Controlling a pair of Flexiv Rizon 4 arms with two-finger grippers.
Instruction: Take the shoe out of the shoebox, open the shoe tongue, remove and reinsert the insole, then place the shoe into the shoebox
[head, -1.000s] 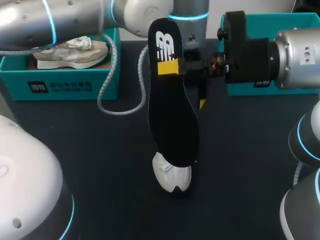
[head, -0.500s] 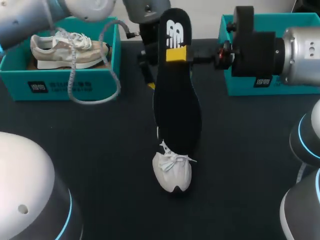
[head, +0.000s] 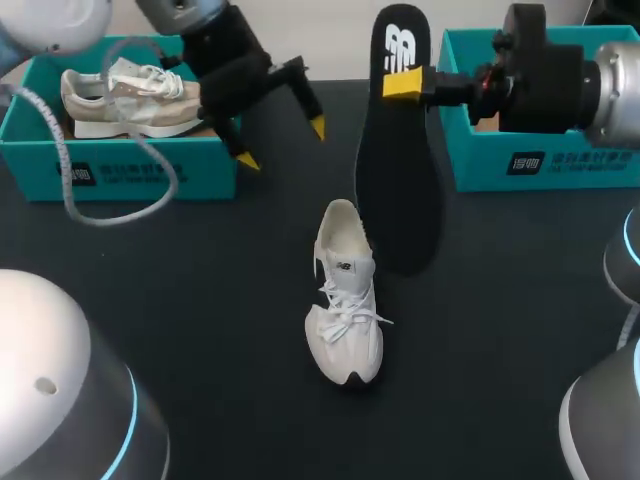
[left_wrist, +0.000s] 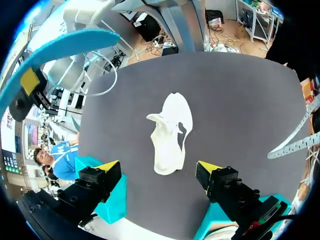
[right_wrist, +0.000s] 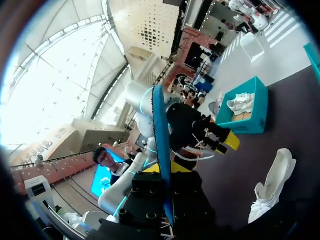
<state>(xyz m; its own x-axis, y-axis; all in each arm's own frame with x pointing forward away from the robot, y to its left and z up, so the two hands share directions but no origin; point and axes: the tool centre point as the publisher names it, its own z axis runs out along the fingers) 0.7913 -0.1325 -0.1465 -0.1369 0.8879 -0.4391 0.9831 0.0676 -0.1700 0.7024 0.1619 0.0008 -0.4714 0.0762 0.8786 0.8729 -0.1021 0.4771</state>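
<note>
Head view, clock directions taken from the white lace-up sneaker (head: 345, 300), which lies upright on its sole at the middle of the dark worktop (head: 200, 300), toe towards 6 o'clock and heel towards 12 o'clock, its tongue raised and its mouth open. At 1 o'clock my right gripper (head: 405, 85) is grasping the black foam insole (head: 400, 150) near its heel end, one yellow-tipped finger on each face. The insole hangs lengthwise just beside the sneaker's heel, and I cannot tell whether its lower end touches the worktop. At 11 o'clock my left gripper (head: 281, 143) is released, its fingers spread wide above the worktop with nothing between them. In the left wrist view the sneaker (left_wrist: 170, 135) lies ahead of that gripper (left_wrist: 157, 169), and the insole's blue underside (left_wrist: 65, 45) shows at the upper left, off to the left of the sneaker. In the right wrist view the insole (right_wrist: 161, 150) stands edge-on between the fingers of my right gripper (right_wrist: 167, 170). A left-hand teal cardboard shoebox (head: 120, 170) at 10 o'clock holds a beige suede sneaker (head: 130, 95). A right-hand teal cardboard shoebox (head: 540, 165) stands at 2 o'clock.
</note>
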